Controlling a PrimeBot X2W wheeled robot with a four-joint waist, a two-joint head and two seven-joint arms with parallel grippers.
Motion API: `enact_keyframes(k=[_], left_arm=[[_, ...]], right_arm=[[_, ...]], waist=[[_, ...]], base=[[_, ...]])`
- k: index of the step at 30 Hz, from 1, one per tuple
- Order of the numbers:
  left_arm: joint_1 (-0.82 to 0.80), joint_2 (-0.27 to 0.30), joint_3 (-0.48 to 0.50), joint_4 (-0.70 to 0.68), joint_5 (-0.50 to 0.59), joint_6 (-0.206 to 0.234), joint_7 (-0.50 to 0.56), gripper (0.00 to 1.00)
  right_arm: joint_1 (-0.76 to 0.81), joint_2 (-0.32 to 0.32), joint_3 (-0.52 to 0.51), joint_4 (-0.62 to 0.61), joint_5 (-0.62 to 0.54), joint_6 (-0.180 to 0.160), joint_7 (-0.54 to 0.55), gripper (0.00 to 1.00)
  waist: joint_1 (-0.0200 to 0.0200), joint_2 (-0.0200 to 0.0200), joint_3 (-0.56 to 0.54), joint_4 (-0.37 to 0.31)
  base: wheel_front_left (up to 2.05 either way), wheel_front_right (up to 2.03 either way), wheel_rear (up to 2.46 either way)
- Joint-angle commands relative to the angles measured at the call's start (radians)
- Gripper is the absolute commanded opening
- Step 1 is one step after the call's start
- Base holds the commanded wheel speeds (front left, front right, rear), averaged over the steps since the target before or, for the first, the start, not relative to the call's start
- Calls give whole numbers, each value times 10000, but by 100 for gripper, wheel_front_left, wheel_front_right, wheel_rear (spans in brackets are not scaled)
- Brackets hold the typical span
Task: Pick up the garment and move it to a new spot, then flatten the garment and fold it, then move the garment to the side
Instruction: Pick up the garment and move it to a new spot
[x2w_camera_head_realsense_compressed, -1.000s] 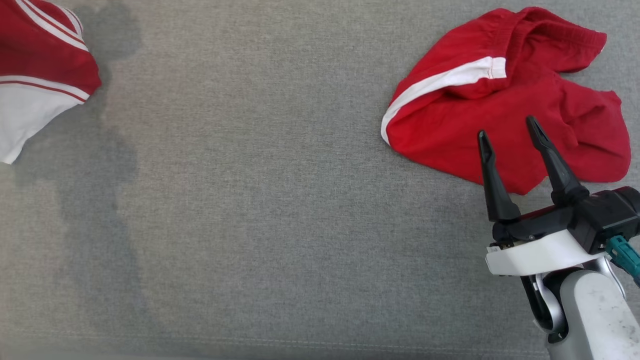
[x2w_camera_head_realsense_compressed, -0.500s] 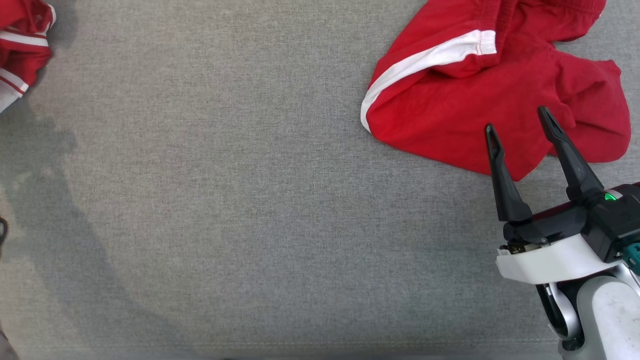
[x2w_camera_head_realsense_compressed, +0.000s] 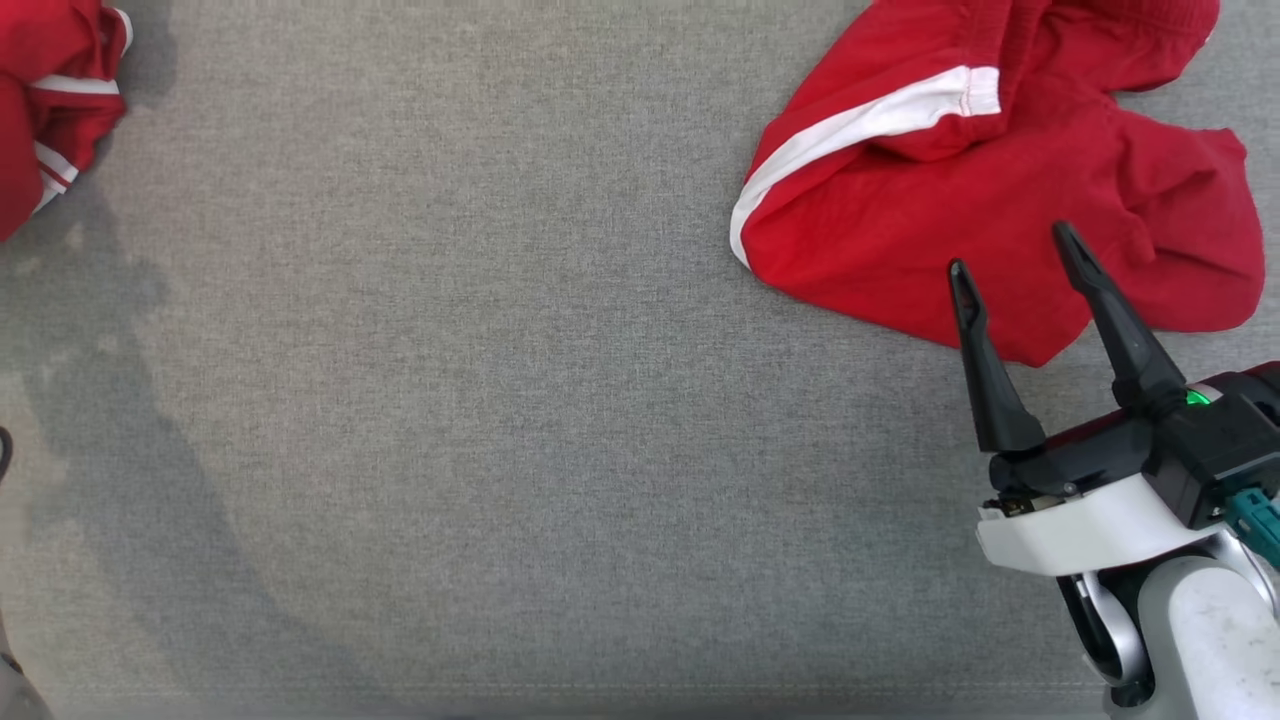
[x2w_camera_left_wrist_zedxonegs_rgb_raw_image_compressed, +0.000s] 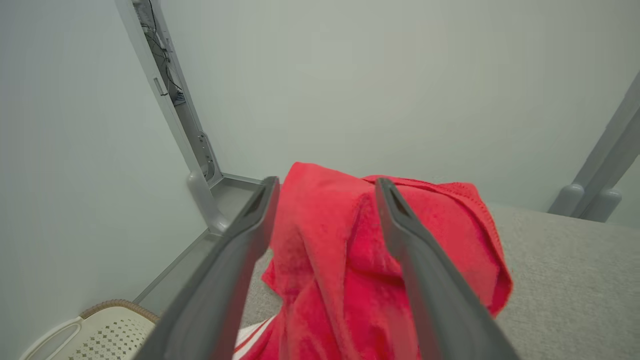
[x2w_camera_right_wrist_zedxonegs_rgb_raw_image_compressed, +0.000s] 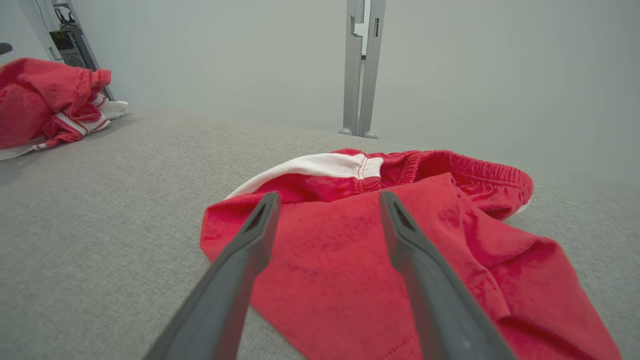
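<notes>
Reading left gripper (x2w_camera_left_wrist_zedxonegs_rgb_raw_image_compressed: 326, 181) as just released: clamped a second ago, now fingers spread wide in left wrist view. Seeing striped garment (x2w_camera_left_wrist_zedxonegs_rgb_raw_image_compressed: 325, 260) heaped between and beyond the fingers, not pinched as far as visible, resting on grey surface (x2w_camera_left_wrist_zedxonegs_rgb_raw_image_compressed: 560, 260) near its edge. Same heap bunched in upper-left corner of head view, white stripes showing. Hung larger and looser there a second ago, though part of that shift looks like camera motion. Taking that as the set-aside step done for this piece. Looks crumpled rather than neatly folded, so can't vouch for the fold.

No change on right gripper (x2w_camera_head_realsense_compressed: 1010, 247): wide open, gripping nothing, lower right of head view, fingers pointing up-frame, canted slightly left. Tips over near hem of red shorts (x2w_camera_head_realsense_compressed: 900, 200); contact can't be told. Angled shallow toward the cloth, per right wrist view. Pale forearm (x2w_camera_head_realsense_compressed: 1200, 640) entering from bottom-right corner. Shorts crumpled in upper right, white side stripe (x2w_camera_head_realsense_compressed: 860, 115) toward centre, well apart from the heap. Likely next pick.
</notes>
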Motion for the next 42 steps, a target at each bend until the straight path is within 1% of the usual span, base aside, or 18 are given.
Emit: enact_keyframes(k=[1,6,14,21,26,32,42], left_arm=[[5,25,87,-254,150,-5,-5,100],[-67,-40,166,-1113,503,-18,-6,100],[-32,-213,-651,-2243,505,-26,-6,100],[671,-581,-1509,-2920,295,-26,-6,100],[1559,-874,-1942,-3354,243,-27,-6,100],[2767,-1266,-1976,-3845,223,-26,-6,100],[4993,-1949,-1435,-4743,283,-26,-6,100]], right_arm=[[-68,36,37,136,73,-3,-111,100],[-137,199,184,643,242,-3,-405,100],[-255,533,253,1663,501,-3,-1054,100],[-275,789,303,2600,747,-3,-1532,100],[-263,924,422,3155,913,-5,-1724,100],[-87,1024,496,3659,1079,-5,-1843,100],[133,1113,345,4016,1218,-3,-1865,100]], waist=[[0,0,-278,-103],[0,0,-796,-363],[0,0,-1562,-1074],[0,0,-2236,-1708],[0,0,-2683,-2097],[0,0,-3255,-2295],[0,0,-3954,-2162]], base=[[0,0,0],[0,0,0],[0,0,0],[0,0,0],[0,0,0],[0,0,0],[0,0,0]])
